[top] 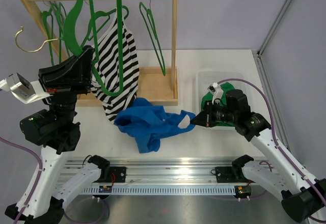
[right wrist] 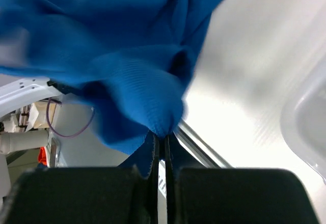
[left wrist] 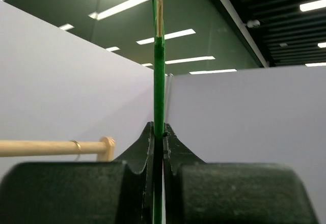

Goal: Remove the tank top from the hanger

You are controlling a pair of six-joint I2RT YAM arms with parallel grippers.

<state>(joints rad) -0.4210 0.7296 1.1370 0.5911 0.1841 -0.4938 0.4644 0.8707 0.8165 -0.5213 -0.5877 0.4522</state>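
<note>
Left gripper (top: 89, 52): raised high beside the wooden rack (top: 174, 20), jaws pinched tight on the green hanger (top: 118, 10). In the left wrist view the fingertips (left wrist: 158, 132) have only the thin edge of the hanger (left wrist: 159, 81) between them, and it runs straight up out of the jaws. The hanger hangs bare, with no cloth on it, and its lower curve crosses in front of a striped garment (top: 127, 56) that hangs from the rack.

Right gripper (top: 196, 119): well above the table (top: 214, 142), just left of the clear bin (top: 224, 72), jaws shut on an edge of the blue tank top (top: 145, 122). The right wrist view shows the fingertips (right wrist: 163, 137) together, with a fold of blue knit (right wrist: 127, 56) bunched right at the pinch. Strap or hem, I cannot tell; the fabric is close and blurred.

Blue tank top: off the hanger and held up crumpled in the air by the right gripper, in front of the rack's base, between the two arms. Its right end is drawn out to a point towards the right gripper. Its left edge sits in front of the hem of the striped garment, though whether they touch is unclear from above.
</note>
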